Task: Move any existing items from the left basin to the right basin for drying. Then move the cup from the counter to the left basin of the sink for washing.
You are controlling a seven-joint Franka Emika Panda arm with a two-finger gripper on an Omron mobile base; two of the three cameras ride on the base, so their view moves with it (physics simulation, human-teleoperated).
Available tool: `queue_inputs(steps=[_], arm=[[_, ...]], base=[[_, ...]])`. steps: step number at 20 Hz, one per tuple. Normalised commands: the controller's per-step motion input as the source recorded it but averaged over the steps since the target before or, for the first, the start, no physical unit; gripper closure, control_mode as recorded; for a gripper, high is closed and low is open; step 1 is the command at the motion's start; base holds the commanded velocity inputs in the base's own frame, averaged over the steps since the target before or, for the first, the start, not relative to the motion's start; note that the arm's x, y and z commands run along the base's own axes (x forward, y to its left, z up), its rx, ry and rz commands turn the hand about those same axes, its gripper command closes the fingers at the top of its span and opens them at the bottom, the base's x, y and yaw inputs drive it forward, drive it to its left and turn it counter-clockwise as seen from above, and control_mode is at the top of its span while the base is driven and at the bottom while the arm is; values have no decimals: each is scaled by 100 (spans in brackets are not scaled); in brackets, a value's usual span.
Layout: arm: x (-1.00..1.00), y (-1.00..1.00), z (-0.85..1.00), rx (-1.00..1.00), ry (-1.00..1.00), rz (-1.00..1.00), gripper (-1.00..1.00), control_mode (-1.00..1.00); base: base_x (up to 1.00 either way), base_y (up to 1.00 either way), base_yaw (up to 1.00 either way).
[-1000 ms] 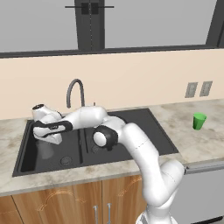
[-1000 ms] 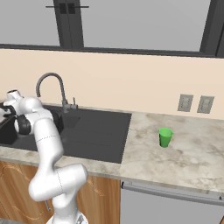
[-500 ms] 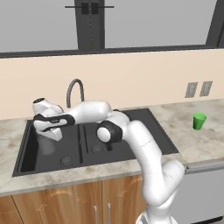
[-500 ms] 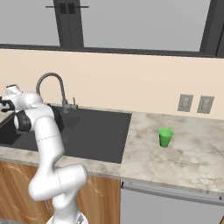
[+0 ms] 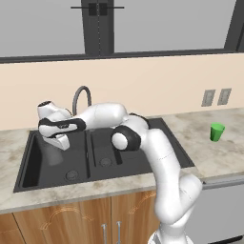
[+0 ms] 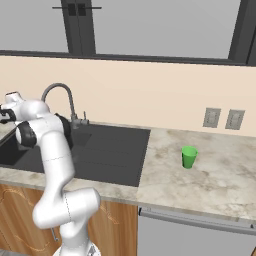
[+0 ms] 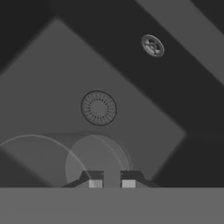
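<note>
Glass [image 7: 65, 162], see-through and faint, is pinched at its rim by the hand [image 7: 111, 183] over the left basin [image 5: 33, 162], lifted for carrying to the right basin [image 5: 107, 152]; green cup [image 5: 217, 132] waits on the surface [image 5: 209, 152].

I get flat, even rendered light in both base views: no glare, only soft shading. The matte dark charcoal two-basin sink [image 5: 102, 157] reads near black, detail crushed. Hand view is dim grey and low-contrast; the faint see-through greyish glass cylinder [image 7: 65, 159] barely separates from the basin floor. All sharp, no edge distortion.
</note>
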Motion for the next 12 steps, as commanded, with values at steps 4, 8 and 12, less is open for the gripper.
queue_inputs(steps=[4, 8, 12], arm=[[-18, -9, 20, 0, -2, -7, 100, -100], [-17, -4, 23, 0, -1, -6, 100, -100], [-15, -5, 30, 0, 0, -6, 100, -100]], base=[[0, 0, 0], [0, 0, 0], [0, 0, 0]])
